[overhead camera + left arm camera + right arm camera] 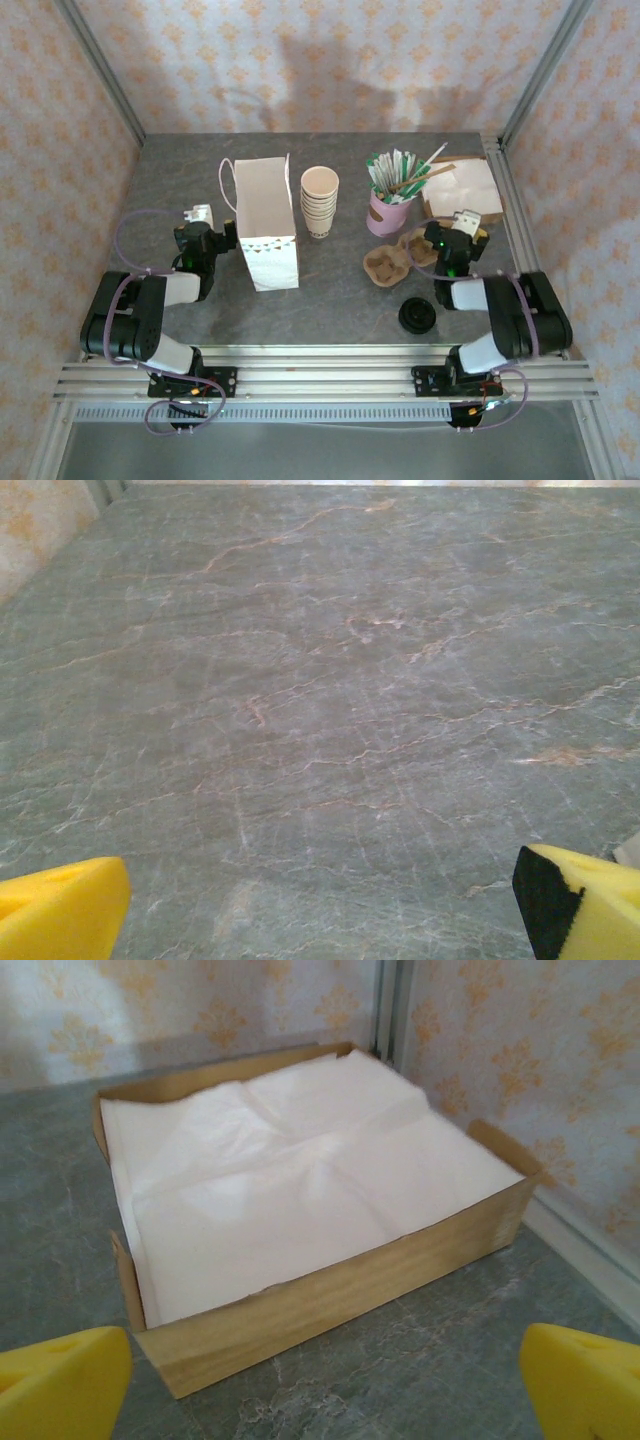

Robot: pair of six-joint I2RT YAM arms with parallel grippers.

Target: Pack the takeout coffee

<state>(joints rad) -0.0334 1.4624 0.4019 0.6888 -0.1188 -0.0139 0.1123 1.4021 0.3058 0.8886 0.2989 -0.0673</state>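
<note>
The takeout coffee is out of view. A white paper bag (pixel 265 225) stands upright and open-topped at the left of centre. My left gripper (pixel 198 216) is moving above the table just left of the bag; its yellow fingers (pixel 60 905) are spread wide over bare grey tabletop (pixel 320 680), so it is open and holds nothing. My right gripper (pixel 467 222) sits at the right, facing a brown box of white napkins (pixel 300 1190). It too is open, with only table between its fingers (pixel 585 1380).
A stack of lidless tan cups (pixel 320 200) stands right of the bag. A pink cup of stirrers and packets (pixel 388 212), a brown pulp cup carrier (pixel 393 260) and a loose black lid (pixel 417 316) lie at centre right. The napkin box (pixel 462 186) sits by the right wall.
</note>
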